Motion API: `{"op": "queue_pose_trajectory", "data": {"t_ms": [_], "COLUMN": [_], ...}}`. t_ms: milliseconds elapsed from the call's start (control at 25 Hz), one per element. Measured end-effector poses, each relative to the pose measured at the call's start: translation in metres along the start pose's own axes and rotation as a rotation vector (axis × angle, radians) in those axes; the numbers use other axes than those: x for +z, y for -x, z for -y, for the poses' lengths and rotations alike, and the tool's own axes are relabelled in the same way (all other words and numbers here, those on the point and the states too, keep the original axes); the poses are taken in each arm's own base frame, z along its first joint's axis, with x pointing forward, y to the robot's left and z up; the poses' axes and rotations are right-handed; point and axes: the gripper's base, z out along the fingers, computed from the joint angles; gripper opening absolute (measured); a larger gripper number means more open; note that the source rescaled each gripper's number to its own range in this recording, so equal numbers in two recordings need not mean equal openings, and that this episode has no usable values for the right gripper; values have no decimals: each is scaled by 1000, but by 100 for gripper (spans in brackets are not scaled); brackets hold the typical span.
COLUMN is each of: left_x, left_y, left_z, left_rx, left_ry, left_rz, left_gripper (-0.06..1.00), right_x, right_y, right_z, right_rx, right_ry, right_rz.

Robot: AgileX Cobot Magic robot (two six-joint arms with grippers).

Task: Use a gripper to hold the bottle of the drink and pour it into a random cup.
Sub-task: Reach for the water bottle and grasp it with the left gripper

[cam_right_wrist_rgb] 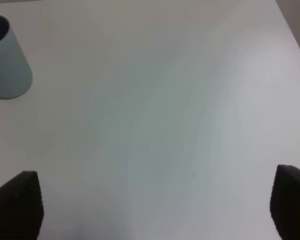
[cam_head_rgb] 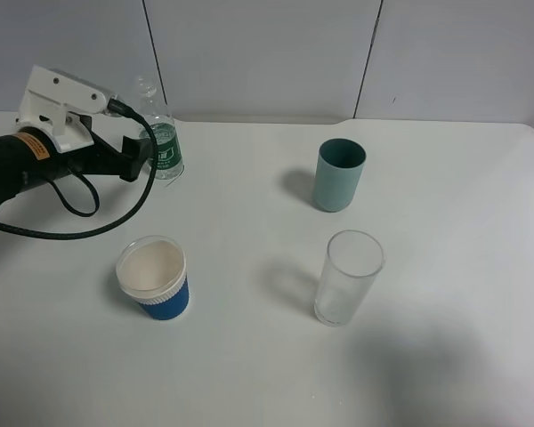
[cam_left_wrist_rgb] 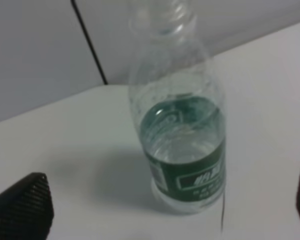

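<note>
Bottle stands upright, uncapped, on the table at far left near the wall. Left gripper is level with its label, fingers spread wide to either side, not touching. Blue cup sits nearer the camera, well apart. Teal cup and clear glass are right of centre. Right gripper is spread over bare table.

Left arm is stretched out level, with the left tool spread wide. Right tool is gaping just as wide, aimed downward.
</note>
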Motion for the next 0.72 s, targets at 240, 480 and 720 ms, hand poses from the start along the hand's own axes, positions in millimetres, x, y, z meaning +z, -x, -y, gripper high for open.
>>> {"op": "queue_pose_trajectory", "data": {"t_ms": [240, 480, 720], "left_x": [20, 42, 58], "left_y": [-6, -10, -13], "left_z": [0, 0, 0], "left_rx": [17, -15, -28], "left_ry": [-29, -53, -71], "left_rz": [-14, -12, 1], "left_gripper": [99, 99, 99], "right_x": [0, 0, 0], "right_y": [0, 0, 0], "right_z": [0, 0, 0], "right_rx": [0, 0, 0], "right_ry": [0, 0, 0], "right_rz": [0, 0, 0]}}
